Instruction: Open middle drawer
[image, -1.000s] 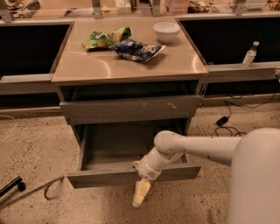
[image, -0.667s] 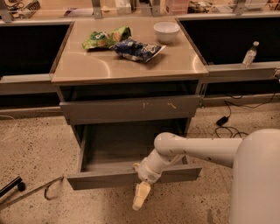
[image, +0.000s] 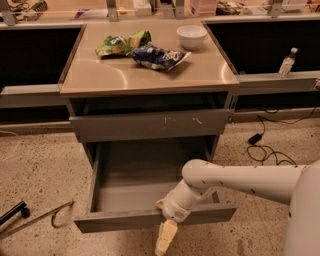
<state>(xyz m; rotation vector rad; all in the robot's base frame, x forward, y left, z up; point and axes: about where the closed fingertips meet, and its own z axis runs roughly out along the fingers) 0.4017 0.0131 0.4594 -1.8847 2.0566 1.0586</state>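
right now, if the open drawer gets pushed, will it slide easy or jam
The drawer likely slides back easily: nothing shows in its tray, so probably light. Its grey metal front looks stiff, unlikely to flex. The hand is at that front's top edge.

Cream pincer (image: 163, 245) at plain grey middle drawer (image: 115, 220), white-scratched grey front (image: 150, 125) above, green bag (image: 122, 44), seemingly blue bag (image: 159, 56)

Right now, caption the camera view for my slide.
Middle drawer stands open; the gripper points down at the top edge of its front panel.
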